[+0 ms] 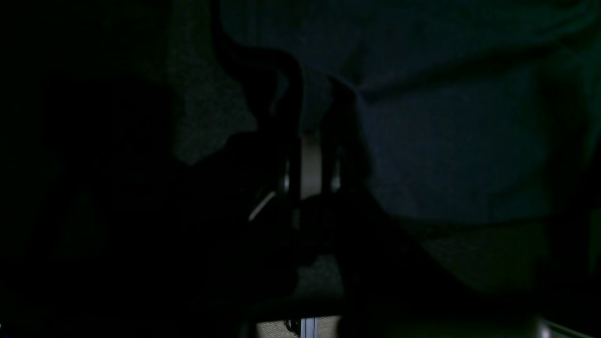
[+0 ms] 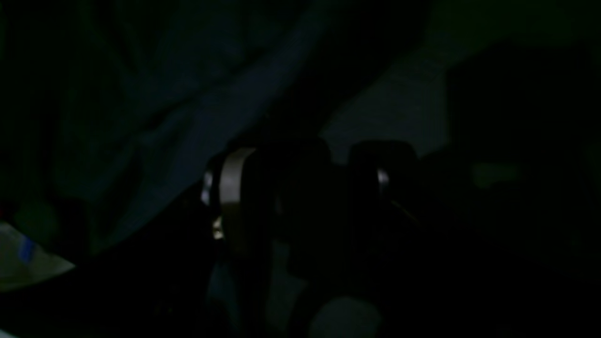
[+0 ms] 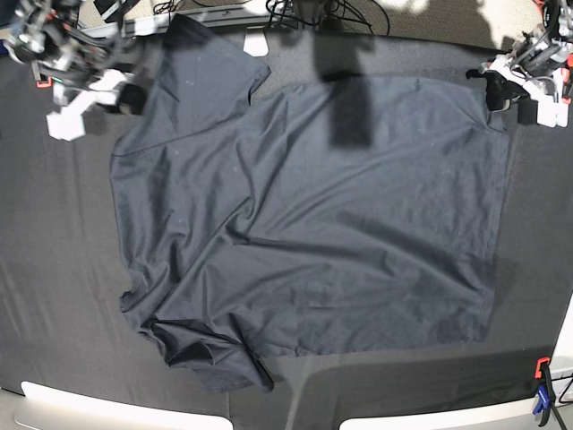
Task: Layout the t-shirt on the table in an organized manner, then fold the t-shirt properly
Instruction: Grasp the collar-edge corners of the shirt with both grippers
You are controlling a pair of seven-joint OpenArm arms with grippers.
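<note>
The dark t-shirt (image 3: 313, 224) lies spread sideways on the black-clothed table (image 3: 54, 269), hem to the right, one sleeve (image 3: 210, 54) at the top left, and the other bunched at the bottom left. At the hem's far corner, on the right of the base view, my left gripper (image 3: 495, 90) is shut on the fabric. In its dim wrist view the left gripper (image 1: 314, 89) has its fingers close together at the t-shirt (image 1: 446, 141) edge. My right gripper (image 3: 132, 97) stands open beside the shirt's upper left edge, and the right gripper (image 2: 305, 155) holds nothing, with the t-shirt (image 2: 188, 117) beyond it.
A red and blue clamp (image 3: 541, 394) grips the table's near right corner. A pale table edge (image 3: 89, 408) runs along the front. Cables lie beyond the far edge (image 3: 304, 11). An arm's shadow (image 3: 349, 107) falls across the shirt's upper middle.
</note>
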